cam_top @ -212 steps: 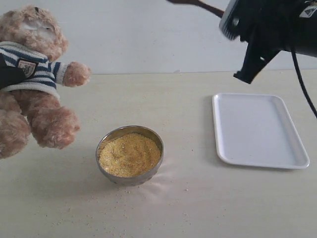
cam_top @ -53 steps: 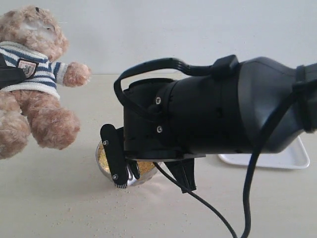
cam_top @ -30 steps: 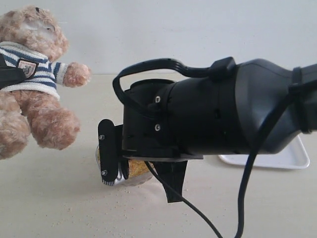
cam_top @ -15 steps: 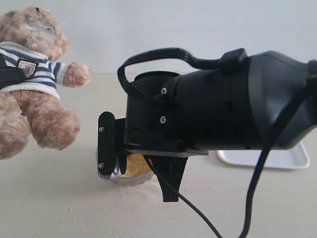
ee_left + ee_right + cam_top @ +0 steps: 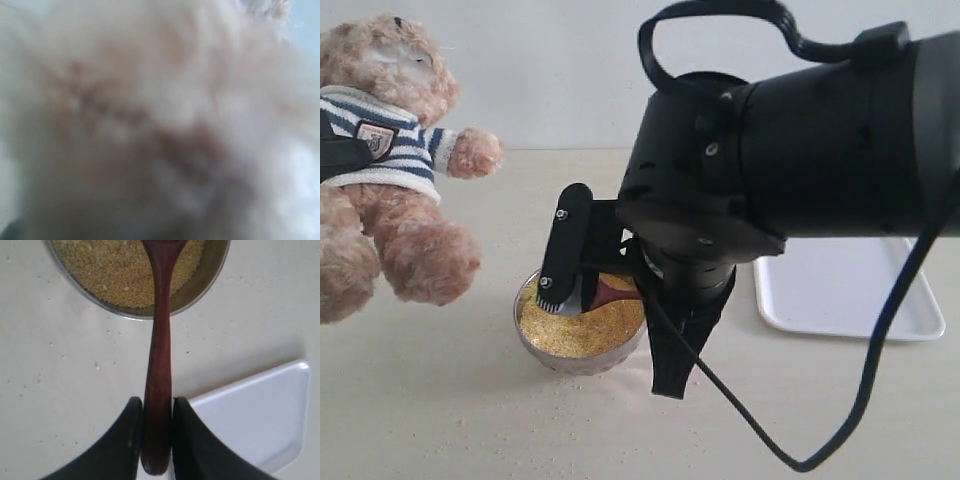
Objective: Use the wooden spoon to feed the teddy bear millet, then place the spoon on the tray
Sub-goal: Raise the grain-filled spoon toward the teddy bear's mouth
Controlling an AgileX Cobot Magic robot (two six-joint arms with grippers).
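Note:
The teddy bear (image 5: 390, 170), fluffy and in a striped shirt, hangs tilted at the left. My left gripper (image 5: 338, 152) is a black shape pressed into its chest, and blurred teddy bear fur (image 5: 150, 120) fills the left wrist view, hiding the jaws. A metal bowl (image 5: 535, 340) heaped with yellow millet (image 5: 575, 325) stands mid-table. My right gripper (image 5: 572, 296) hangs over it, shut on the wooden spoon (image 5: 616, 290). The wooden spoon handle (image 5: 158, 365) runs from the right gripper (image 5: 157, 402) down to the millet (image 5: 120, 275). The white tray (image 5: 850, 290) lies at the right, partly behind the arm.
The big black right arm (image 5: 800, 150) with its looping cable (image 5: 860, 400) blocks much of the table's middle and right. Spilled grains (image 5: 550, 410) dot the tabletop in front of the bowl. A corner of the tray (image 5: 250, 415) lies beside the right jaws.
The right arm has come down and swung in over the bowl, covering part of it. The spoon's tip now shows over the millet. The bear and the left gripper have not moved.

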